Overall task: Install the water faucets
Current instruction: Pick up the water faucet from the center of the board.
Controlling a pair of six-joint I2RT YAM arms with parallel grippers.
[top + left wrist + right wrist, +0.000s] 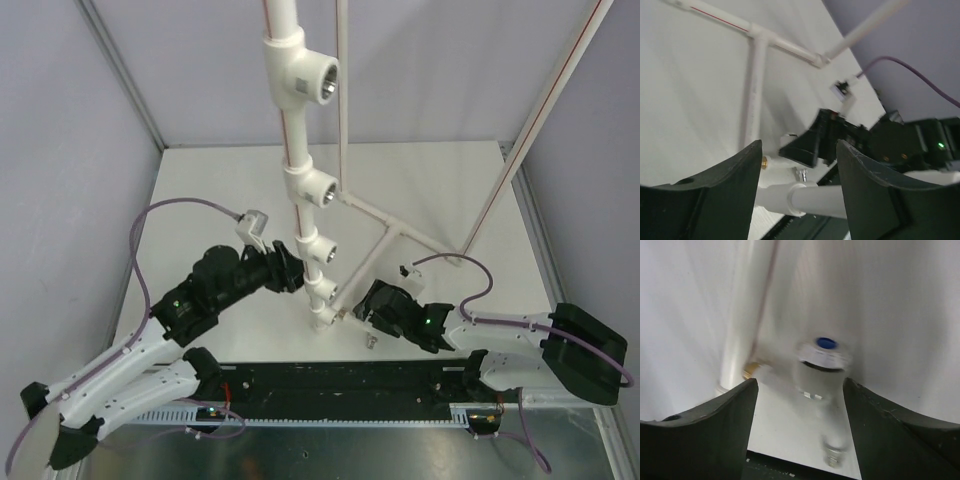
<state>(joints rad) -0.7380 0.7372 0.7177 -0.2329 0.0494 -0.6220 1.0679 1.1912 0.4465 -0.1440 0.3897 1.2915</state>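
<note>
One water faucet [822, 367] lies on the white table near the foot of the upright pipe frame [292, 140]. It is blurred, with a blue-centred cap, a brass end [752, 369] toward the pipe and its spout toward the camera. My right gripper [800, 382] is open and straddles it without touching. From above, the spout tip [368, 340] shows below the right gripper [358, 310], and the brass end and white body to its left. My left gripper [290, 270] is open beside the pipe's lower sockets. In the left wrist view the left gripper [799, 145] has a pipe section [825, 200] between its fingers, not gripped.
The pipe frame carries several tee sockets [318, 190] with metal-threaded holes facing right. A horizontal branch [400, 230] with thin slanted rods runs across the table behind the right arm. A black rail [340, 385] lines the near table edge. Grey walls close in both sides.
</note>
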